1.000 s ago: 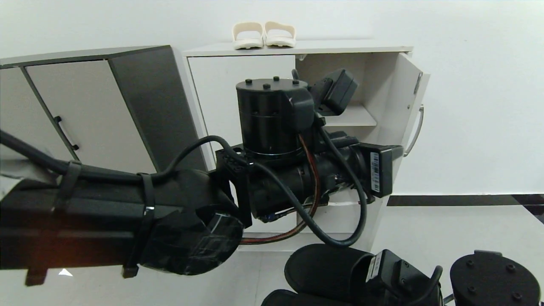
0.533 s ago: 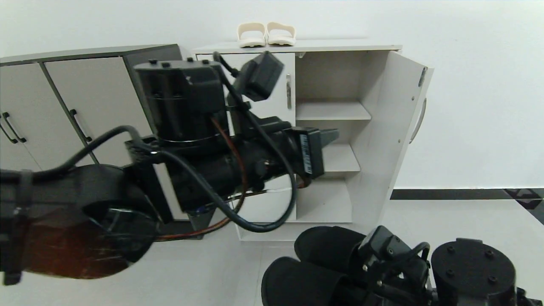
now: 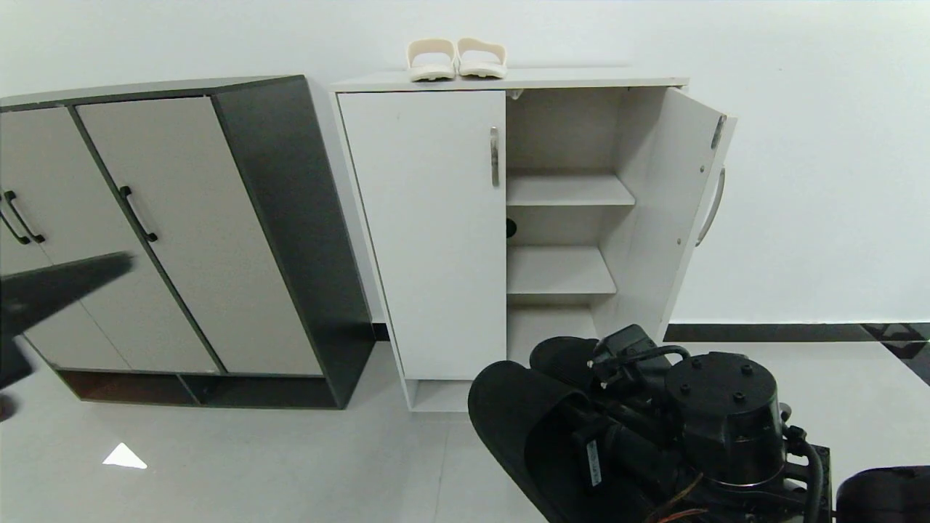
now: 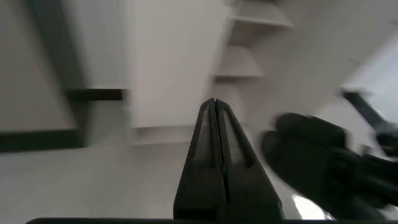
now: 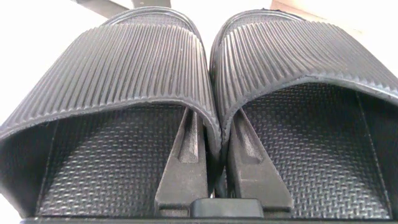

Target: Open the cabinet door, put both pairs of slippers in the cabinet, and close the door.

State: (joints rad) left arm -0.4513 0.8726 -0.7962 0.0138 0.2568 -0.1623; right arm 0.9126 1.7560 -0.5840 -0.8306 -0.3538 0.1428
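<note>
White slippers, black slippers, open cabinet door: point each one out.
white slippers (image 3: 432,57): head view, strap of one slipper.
black slippers (image 5: 143,68): right wrist view, ribbed strap.
open door (image 3: 668,211): head view, inner face.

White cabinet (image 3: 421,232) with silvery handle (image 3: 494,156); on top, cream slippers (image 3: 456,58). In front, black slippers (image 5: 143,68) — ribbed straps, fine-diamond footbeds. Left of it, second cabinet (image 3: 182,240) — pale grey doors, charcoal frame, black handles (image 3: 138,214). Right of it, black floor-edge band (image 3: 770,333).

Ribbed matt black slippers (image 5: 143,68), smooth matt cabinet (image 3: 421,232), glossy floor (image 3: 254,465)
</note>
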